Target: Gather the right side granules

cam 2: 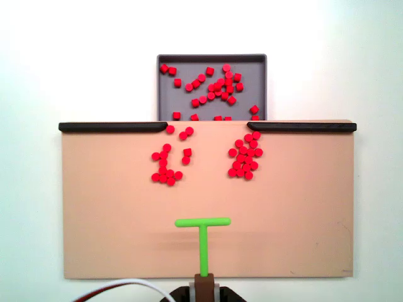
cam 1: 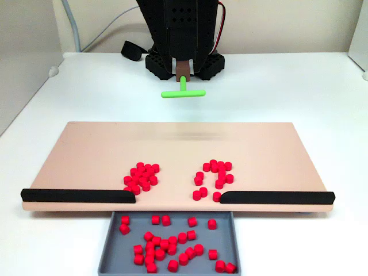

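The gripper enters a fixed view at the bottom edge, a brown piece closed around the stem of the green T-shaped tool; how far its fingers stand apart cannot be told, but the tool is plainly carried by it. In that view the tool's crossbar lies level over the near part of the tan board, well apart from any pellets. In a fixed view facing the arm the same tool hangs under the black arm, beyond the board's far edge as that view shows it. On the board lie two groups of red granules. In the view from the arm's side, a loose, scattered group sits on the left and a tight cluster on the right; in the facing view the loose group is on the right and the tight one on the left. Two black bars line the board's far edge with a gap between them, and past the gap a grey tray holds many more red pellets.
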Robot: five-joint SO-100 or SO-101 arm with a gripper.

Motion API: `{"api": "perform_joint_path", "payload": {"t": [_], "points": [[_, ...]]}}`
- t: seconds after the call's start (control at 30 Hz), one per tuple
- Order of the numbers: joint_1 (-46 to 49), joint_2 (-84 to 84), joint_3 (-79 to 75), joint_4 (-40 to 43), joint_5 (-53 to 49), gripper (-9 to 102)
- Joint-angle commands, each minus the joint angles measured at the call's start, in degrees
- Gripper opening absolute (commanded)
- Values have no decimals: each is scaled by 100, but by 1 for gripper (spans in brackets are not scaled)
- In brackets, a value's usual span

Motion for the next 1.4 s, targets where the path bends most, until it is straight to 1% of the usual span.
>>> {"api": "perform_joint_path", "payload": {"t": [0.0,0.93,1.37], "points": [[26,70,-62,-26,44,0],[26,-26,-88,-26,53,0],[-18,176,-35,9,149,0]]}}
